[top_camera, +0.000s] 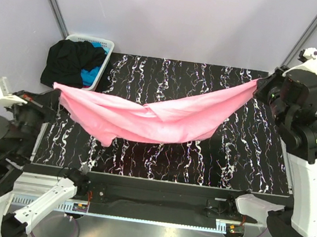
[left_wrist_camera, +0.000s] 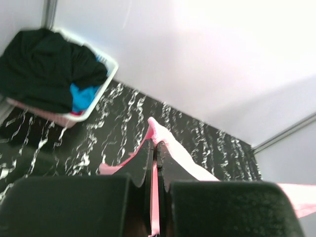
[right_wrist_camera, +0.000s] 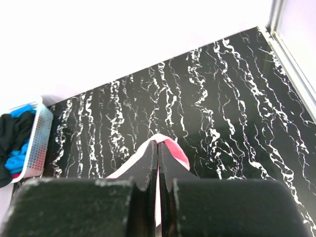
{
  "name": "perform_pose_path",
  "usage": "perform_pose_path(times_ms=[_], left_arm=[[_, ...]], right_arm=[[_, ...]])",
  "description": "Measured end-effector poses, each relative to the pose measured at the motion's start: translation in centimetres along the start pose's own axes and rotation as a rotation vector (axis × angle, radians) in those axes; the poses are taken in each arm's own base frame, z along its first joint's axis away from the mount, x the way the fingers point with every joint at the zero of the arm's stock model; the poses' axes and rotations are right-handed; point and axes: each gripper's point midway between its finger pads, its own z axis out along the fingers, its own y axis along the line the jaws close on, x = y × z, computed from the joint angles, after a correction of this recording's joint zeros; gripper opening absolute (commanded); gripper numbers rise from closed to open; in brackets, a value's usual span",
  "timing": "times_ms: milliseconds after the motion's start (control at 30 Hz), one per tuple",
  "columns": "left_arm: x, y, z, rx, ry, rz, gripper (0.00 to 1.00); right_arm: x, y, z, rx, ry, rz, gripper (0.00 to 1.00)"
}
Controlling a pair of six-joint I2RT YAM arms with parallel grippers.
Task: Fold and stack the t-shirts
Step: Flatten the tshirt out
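The bright pink t-shirt (top_camera: 153,118) hangs stretched in the air across the table, sagging in the middle. My left gripper (top_camera: 56,87) is shut on its left end, and the pink cloth (left_wrist_camera: 163,138) shows pinched between the jaws (left_wrist_camera: 156,148) in the left wrist view. My right gripper (top_camera: 259,84) is shut on the shirt's right end at the table's far right; a pink corner (right_wrist_camera: 173,147) pokes past its closed fingers (right_wrist_camera: 157,147). The black t-shirt (top_camera: 71,63) and the bright blue t-shirt (top_camera: 91,74) lie bunched in the basket.
A white slotted basket (top_camera: 105,46) stands at the table's far left corner, with the black shirt spilling over its edge. The black marbled table (top_camera: 246,159) lies under the hanging shirt. Frame posts rise at both back corners.
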Motion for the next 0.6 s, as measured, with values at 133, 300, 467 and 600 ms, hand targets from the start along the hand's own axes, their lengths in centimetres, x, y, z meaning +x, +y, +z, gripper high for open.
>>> perform_pose_path(times_ms=[133,300,467,600], left_arm=[[-2.6,-1.2,-1.6,0.066,-0.045,-0.005,0.00],[-3.5,-1.6,-2.0,0.084,-0.063,-0.016,0.00],[-2.3,-0.9,1.4,-0.045,-0.042,0.008,0.00],[0.6,-1.0,7.7,-0.195,0.011,0.072,0.00]], right_arm=[[-0.4,0.0,-1.3,-0.036,-0.017,-0.001,0.00],[-0.9,-0.2,-2.8,-0.067,-0.041,0.011,0.00],[-2.0,-1.2,-1.5,0.029,-0.098,0.013,0.00],[-2.3,-1.6,3.5,0.192,-0.118,-0.021,0.00]])
